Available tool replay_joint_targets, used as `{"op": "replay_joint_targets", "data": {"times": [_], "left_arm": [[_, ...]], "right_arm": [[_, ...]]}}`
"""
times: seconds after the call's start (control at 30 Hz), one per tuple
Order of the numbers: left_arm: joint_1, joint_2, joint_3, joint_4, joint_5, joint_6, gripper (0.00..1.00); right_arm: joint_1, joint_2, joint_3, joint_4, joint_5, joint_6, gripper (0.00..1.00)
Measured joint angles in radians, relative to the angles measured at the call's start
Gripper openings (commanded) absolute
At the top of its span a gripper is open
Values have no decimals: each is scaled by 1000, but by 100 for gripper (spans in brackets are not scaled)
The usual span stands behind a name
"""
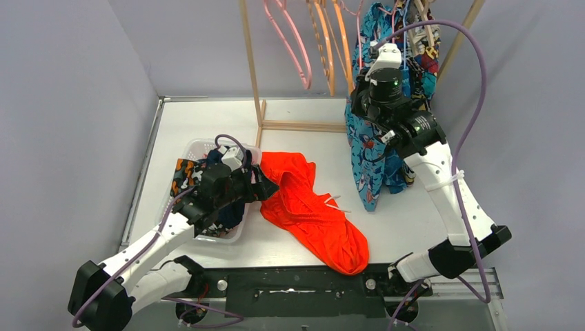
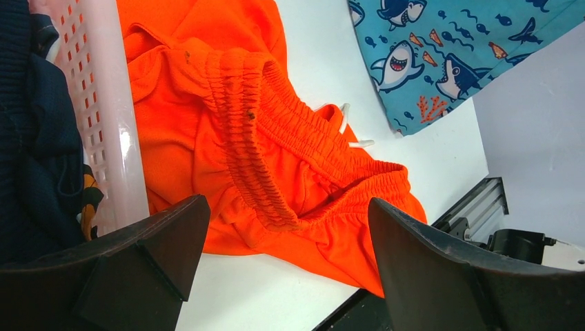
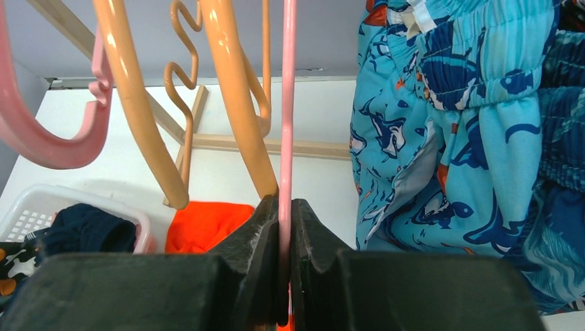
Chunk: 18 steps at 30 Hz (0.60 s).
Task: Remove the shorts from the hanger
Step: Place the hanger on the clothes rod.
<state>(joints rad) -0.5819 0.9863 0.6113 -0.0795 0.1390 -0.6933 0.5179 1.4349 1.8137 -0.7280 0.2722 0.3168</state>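
The plain orange-red shorts lie crumpled on the white table beside the basket. My left gripper is open and empty just above their waistband. The teal-blue shark-print shorts hang from the wooden rack at the back right, with multicolour comic-print shorts behind them. My right gripper is up at the rack, shut on the thin rod of a pink hanger, just left of the teal-blue shorts.
A white basket at the left holds navy shorts and black orange-white print shorts. Empty orange hangers and a pink hanger hang on the wooden rack. Grey walls stand on both sides.
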Motion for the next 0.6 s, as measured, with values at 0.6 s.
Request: {"op": "replay_joint_targets", "data": {"times": [0.6], "left_arm": [[2,27,13,1,3,-1,86]], "right_arm": [[0,-18,12,35,25,-22,0]]}}
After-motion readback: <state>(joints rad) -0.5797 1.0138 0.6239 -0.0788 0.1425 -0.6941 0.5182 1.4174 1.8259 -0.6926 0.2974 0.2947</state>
